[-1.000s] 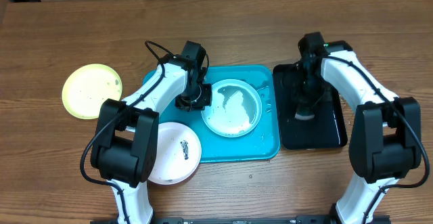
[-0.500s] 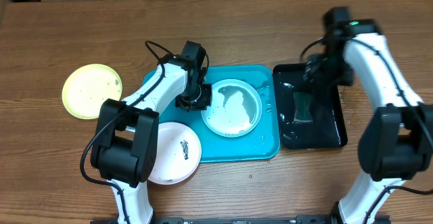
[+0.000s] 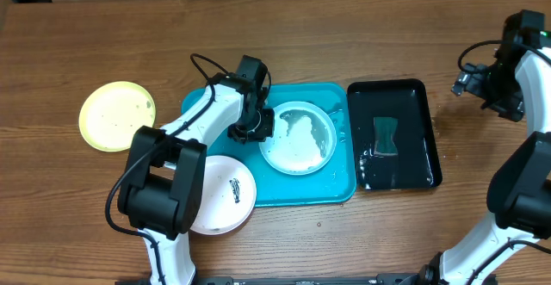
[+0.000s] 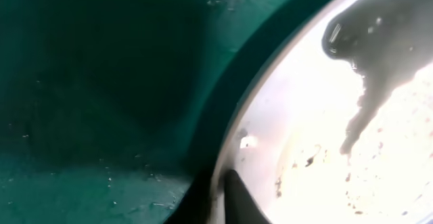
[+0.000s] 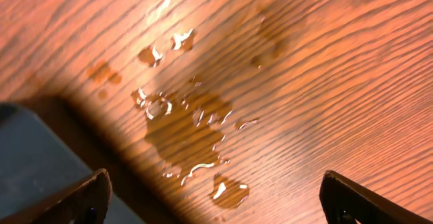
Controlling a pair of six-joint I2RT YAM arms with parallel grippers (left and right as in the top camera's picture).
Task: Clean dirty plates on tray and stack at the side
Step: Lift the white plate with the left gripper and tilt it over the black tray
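The light blue plate (image 3: 297, 139) lies on the turquoise tray (image 3: 331, 190), wet and streaked. My left gripper (image 3: 250, 130) is shut on its left rim. In the left wrist view the two dark fingertips pinch the plate's (image 4: 325, 116) pale edge just above the tray's floor (image 4: 101, 82). The white plate (image 3: 222, 195), with a dark smear, overlaps the tray's front left corner. On the table at the left lies the yellow-green plate (image 3: 118, 115). My right gripper (image 3: 486, 83) hangs open over bare wood at the far right, its jaws wide apart (image 5: 216, 204).
A black tray (image 3: 422, 164) stands right of the turquoise one, with a dark green sponge (image 3: 386, 134) in shallow water. Water drops (image 5: 183, 122) lie on the wood under the right gripper, beside the black tray's corner (image 5: 34, 163).
The right gripper let go of the sponge in the black tray, rose, swung to the far right and opened wide. The left gripper and blue plate shifted slightly right.
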